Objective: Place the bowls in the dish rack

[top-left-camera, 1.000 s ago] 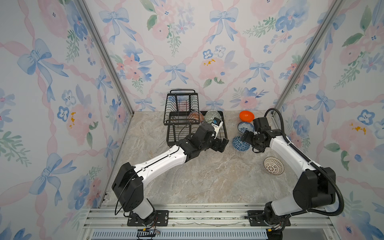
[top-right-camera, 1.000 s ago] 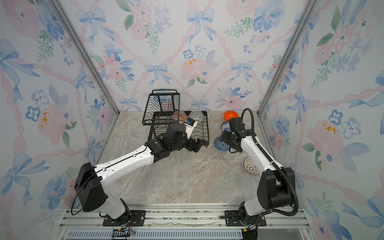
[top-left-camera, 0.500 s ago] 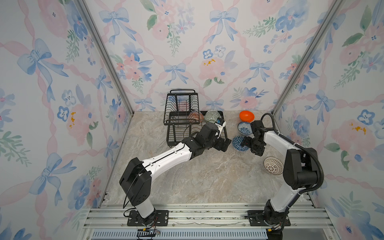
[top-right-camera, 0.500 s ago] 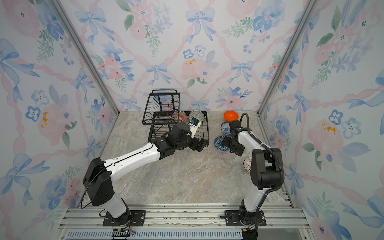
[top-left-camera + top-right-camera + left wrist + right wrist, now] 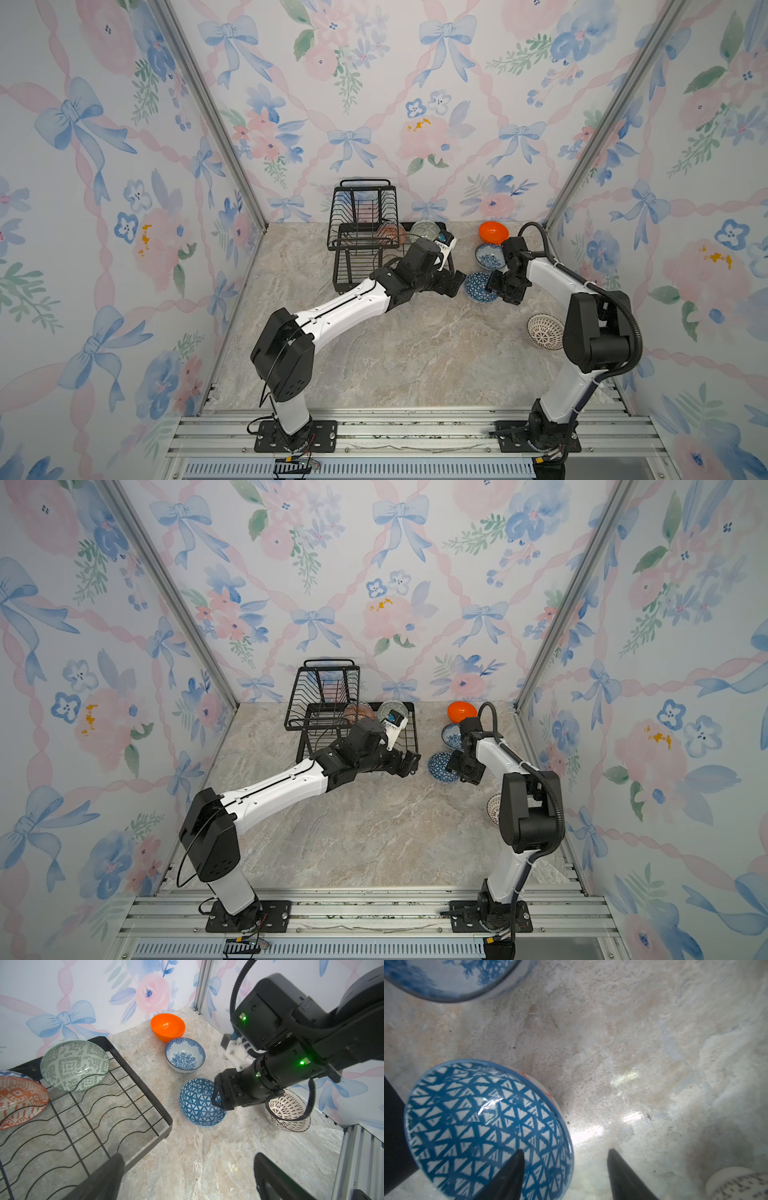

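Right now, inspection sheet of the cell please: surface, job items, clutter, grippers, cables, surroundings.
Surface: marbled tabletop, no spills seen.
Job's things: rack at the back holds grey-green bowl and orange-white bowl; orange bowl, floral bowl, triangle bowl, lattice bowl on the tabletop right of it.
Clutter: nothing seen.
Grippers: left gripper open, empty; right gripper open, astride the triangle bowl's rim.
Cables: black hose arcs over the right arm.
Surroundings: floral walls, metal rails in front.

Lab robot cell dressed as a kitchen: floral wallpaper panels (image 5: 374, 104) on aluminium posts (image 5: 208, 112), marble-look counter (image 5: 415, 353), arm bases (image 5: 295, 436) bolted to a slotted rail (image 5: 415, 432). Kitchen cue: dish rack (image 5: 362, 247) and bowls (image 5: 492, 232).
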`<act>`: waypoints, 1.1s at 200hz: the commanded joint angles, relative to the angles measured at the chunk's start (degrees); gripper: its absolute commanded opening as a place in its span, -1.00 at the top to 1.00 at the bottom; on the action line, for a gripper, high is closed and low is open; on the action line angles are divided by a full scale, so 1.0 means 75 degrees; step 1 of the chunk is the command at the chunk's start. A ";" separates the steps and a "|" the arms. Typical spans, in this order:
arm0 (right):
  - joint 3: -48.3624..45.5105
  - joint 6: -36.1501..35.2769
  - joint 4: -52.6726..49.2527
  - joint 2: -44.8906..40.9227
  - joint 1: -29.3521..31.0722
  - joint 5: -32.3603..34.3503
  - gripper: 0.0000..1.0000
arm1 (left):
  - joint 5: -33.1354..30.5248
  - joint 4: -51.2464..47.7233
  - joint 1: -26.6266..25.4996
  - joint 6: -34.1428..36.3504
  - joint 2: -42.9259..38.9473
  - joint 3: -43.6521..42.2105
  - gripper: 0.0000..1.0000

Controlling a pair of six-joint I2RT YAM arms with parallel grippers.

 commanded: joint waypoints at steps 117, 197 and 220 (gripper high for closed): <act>0.0386 -0.0213 -0.0051 0.0430 -0.0113 -0.0089 0.68 | 0.0608 -0.0091 0.0352 0.0288 -0.0248 -0.0271 -0.96; 0.0358 -0.0569 -0.0182 -0.0147 -0.0116 -0.0365 1.00 | 0.0399 -0.0103 0.0180 -0.0704 -0.0648 -0.0566 -0.96; 0.0351 -0.0570 -0.0179 -0.0372 -0.0102 -0.0601 1.00 | 0.0493 -0.0115 0.0084 -0.1198 -0.0709 -0.0566 -0.96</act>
